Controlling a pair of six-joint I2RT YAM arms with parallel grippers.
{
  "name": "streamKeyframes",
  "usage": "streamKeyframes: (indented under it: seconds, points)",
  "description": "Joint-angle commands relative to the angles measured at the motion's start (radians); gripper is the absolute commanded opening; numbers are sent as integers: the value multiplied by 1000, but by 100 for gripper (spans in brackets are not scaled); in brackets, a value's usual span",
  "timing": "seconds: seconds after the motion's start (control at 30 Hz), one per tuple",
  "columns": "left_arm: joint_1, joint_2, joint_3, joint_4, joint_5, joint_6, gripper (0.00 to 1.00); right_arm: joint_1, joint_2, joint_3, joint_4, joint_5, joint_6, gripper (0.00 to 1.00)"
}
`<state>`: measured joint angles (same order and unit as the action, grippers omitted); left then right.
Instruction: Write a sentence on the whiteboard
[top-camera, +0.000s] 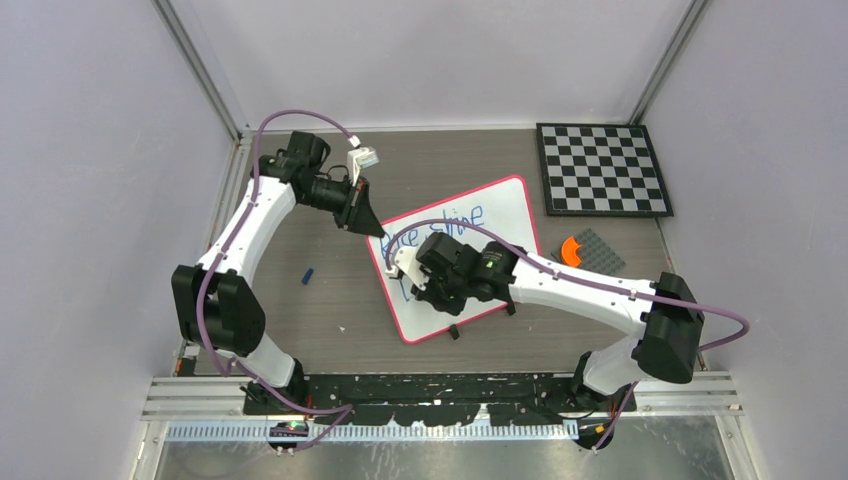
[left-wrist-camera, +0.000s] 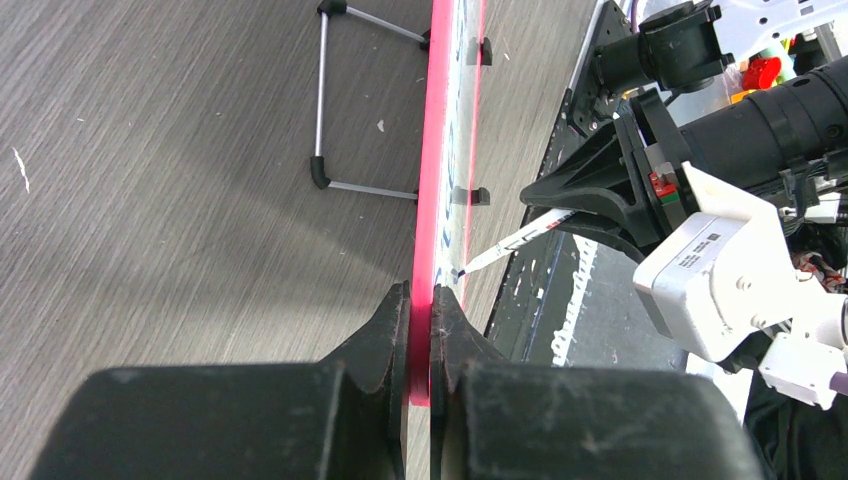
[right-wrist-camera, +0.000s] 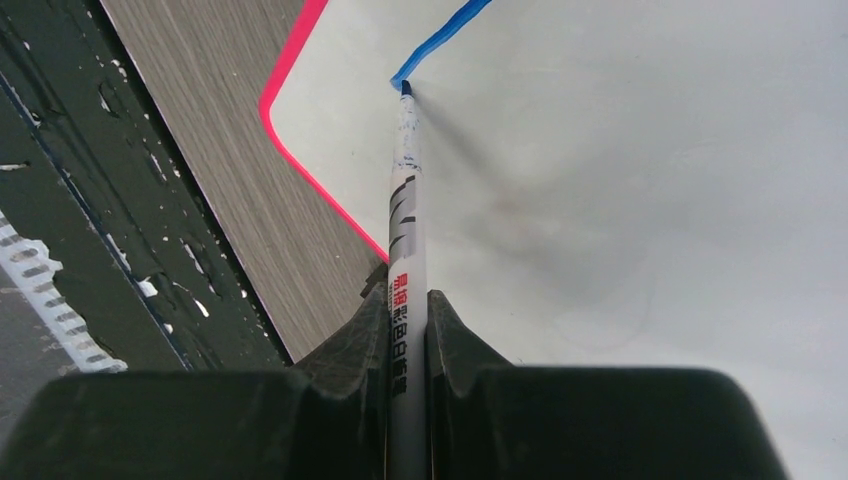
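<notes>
Right gripper (right-wrist-camera: 408, 300): closest to you, clamped tight on the marker (right-wrist-camera: 405, 200), its barrel running straight out between the fingers.
Marker axis: points away from the fingers and down onto the whiteboard (right-wrist-camera: 650, 200). The tip is touching the white face, right at the end of a blue stroke (right-wrist-camera: 440, 40), just inside a rounded corner of the rim (right-wrist-camera: 265, 100).
Left gripper (left-wrist-camera: 420, 300): pinched shut on the whiteboard's pink rim, with the board seen edge-on. It looks like a brace.
Sentence (top-camera: 440, 232): blue words on the whiteboard's upper line. The lower line sits under your right arm, so you can't read it from above.
Nearer arm: right, with its tip on the surface. The left only holds.
Next stroke, my read: drag the tip from that corner out across the bare white, away from the rim, keeping the marker's tilt.
</notes>
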<state>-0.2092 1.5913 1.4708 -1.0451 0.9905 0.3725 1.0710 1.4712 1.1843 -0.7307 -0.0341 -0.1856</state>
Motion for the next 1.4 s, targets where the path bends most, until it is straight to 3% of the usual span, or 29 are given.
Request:
streamKeyframes:
  seconds: [0.0, 0.63, 1.37]
  points:
    - [-13, 7, -14, 28, -99, 17, 0, -1, 1, 61, 27, 78, -12, 0]
    - [-13, 0, -13, 26, -98, 17, 0, -25, -31, 83, -10, 112, -30, 0]
    - [-13, 7, -9, 25, -98, 16, 0, -6, 1, 33, -18, 48, -11, 0]
